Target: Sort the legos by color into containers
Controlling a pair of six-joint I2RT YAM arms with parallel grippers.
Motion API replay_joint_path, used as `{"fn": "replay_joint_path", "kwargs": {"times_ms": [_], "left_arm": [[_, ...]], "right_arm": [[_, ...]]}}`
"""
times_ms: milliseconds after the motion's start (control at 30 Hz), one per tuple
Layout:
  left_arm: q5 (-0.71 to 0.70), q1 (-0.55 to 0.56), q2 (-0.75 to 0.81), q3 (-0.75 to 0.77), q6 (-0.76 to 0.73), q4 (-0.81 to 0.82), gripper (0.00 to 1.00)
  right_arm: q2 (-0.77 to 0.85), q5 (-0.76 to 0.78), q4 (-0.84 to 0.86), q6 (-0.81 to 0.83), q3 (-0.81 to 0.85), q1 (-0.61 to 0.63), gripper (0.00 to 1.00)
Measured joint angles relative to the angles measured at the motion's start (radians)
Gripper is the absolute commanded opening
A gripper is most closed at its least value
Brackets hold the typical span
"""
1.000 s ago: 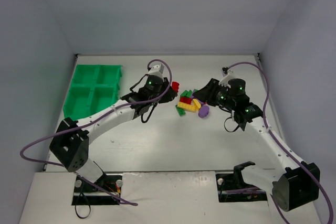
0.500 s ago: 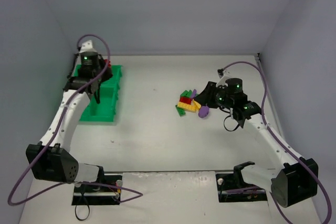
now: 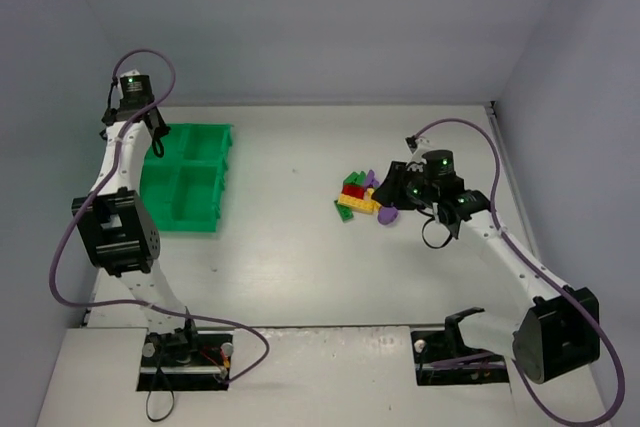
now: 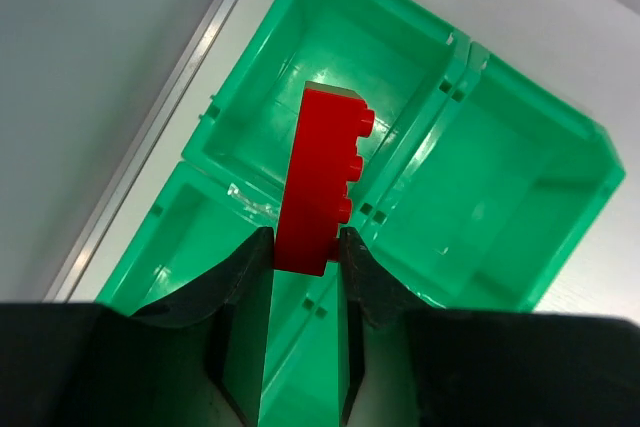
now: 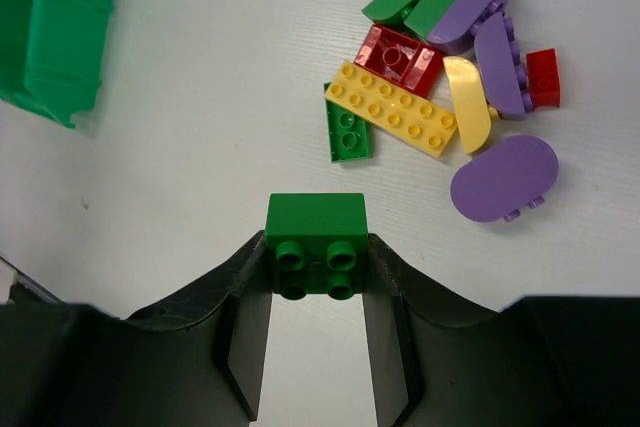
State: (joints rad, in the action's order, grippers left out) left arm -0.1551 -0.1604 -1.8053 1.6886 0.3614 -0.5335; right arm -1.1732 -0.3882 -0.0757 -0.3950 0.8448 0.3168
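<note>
My left gripper (image 4: 306, 247) is shut on a red brick (image 4: 322, 179) and holds it above the green tray (image 4: 455, 62), over its four empty compartments. In the top view the left gripper (image 3: 150, 132) is at the tray's (image 3: 185, 217) far left corner. My right gripper (image 5: 318, 262) is shut on a green brick (image 5: 316, 237) above the table, just beside the pile of legos (image 5: 440, 77). The pile (image 3: 362, 195) holds red, yellow, green and purple bricks. In the top view the right gripper (image 3: 392, 185) is at the pile's right side.
Grey walls close in the table on the left, back and right. A loose purple rounded piece (image 5: 503, 177) lies at the near right of the pile. A small green brick (image 5: 348, 132) lies at the pile's left.
My left arm swung from the pile over to the tray with the red brick, then further to the tray's far left. My right gripper moved slightly lower by the pile.
</note>
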Motion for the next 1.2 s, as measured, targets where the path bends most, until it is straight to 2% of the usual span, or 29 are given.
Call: {"fn": "replay_joint_path", "kwargs": {"times_ms": [200, 400, 500, 567, 633, 700, 733, 867, 1200], "left_arm": [[-0.001, 0.0, -0.056, 0.029, -0.07, 0.0, 0.0], [0.015, -0.004, -0.156, 0.14, -0.11, 0.019, 0.0], [0.027, -0.004, -0.212, 0.169, -0.119, 0.026, 0.06], [0.035, -0.004, -0.247, 0.177, -0.12, 0.026, 0.06], [0.043, -0.004, -0.277, 0.18, -0.121, 0.026, 0.12], [0.05, -0.004, -0.299, 0.18, -0.121, 0.026, 0.21], [0.052, -0.004, -0.309, 0.181, -0.121, 0.025, 0.28], [0.058, -0.004, -0.335, 0.187, -0.126, 0.023, 0.44], [0.056, -0.005, -0.33, 0.195, -0.118, 0.029, 0.83]], "right_arm": [[-0.051, 0.046, -0.023, 0.023, -0.014, 0.024, 0.0], [-0.108, 0.082, -0.033, 0.027, -0.035, 0.043, 0.0], [-0.139, 0.104, -0.037, 0.027, -0.035, 0.052, 0.0], [-0.172, 0.127, -0.037, 0.027, -0.035, 0.064, 0.0], [-0.211, 0.151, -0.036, 0.026, -0.035, 0.091, 0.0], [-0.252, 0.174, -0.036, 0.024, -0.035, 0.127, 0.0], [-0.272, 0.18, -0.034, 0.023, -0.035, 0.143, 0.0], [-0.336, 0.193, -0.017, 0.01, -0.035, 0.197, 0.0], [-0.394, 0.227, 0.008, 0.0, -0.022, 0.257, 0.0]]}}
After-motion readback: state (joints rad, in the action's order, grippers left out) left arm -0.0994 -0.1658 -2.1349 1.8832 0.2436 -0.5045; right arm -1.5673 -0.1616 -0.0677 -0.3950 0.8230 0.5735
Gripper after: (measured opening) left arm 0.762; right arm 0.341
